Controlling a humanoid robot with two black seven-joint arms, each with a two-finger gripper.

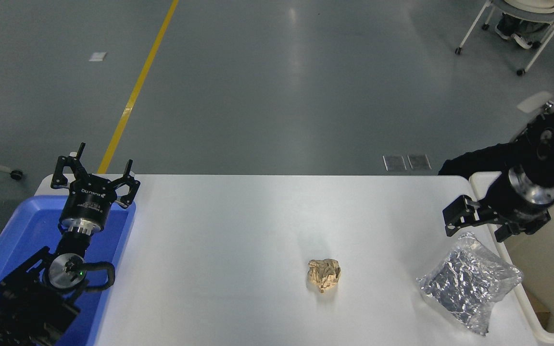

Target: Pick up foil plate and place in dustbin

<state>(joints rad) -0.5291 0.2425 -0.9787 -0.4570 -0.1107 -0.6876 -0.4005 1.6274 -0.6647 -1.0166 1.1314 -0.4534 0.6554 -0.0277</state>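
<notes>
Grey factory flooring with a yellow line is stretching behind a white tabletop, which is filling the lower half of the head view. On it the foil plate is lying flat near the right end, just beside the wall of the dustbin, not yet lifted. The right pincer is hanging well above the plate's far edge, its jaws spread apart and holding nothing. The left pincer is sitting parked over a blue tray at the left end, jaws likewise spread and empty. A crumpled paper ball is resting mid-table, well apart from the plate. The plate looks thin, light and easily crushed, so it will probably be bending rather than resisting under a squeeze; its crinkled surface should be giving some grip, and the flattened rim along the far or left side looks like the best place to pinch. Open room is lying to the plate's left, whereas the bin wall is crowding its right side and the tabletop's near edge is running close below it.
</notes>
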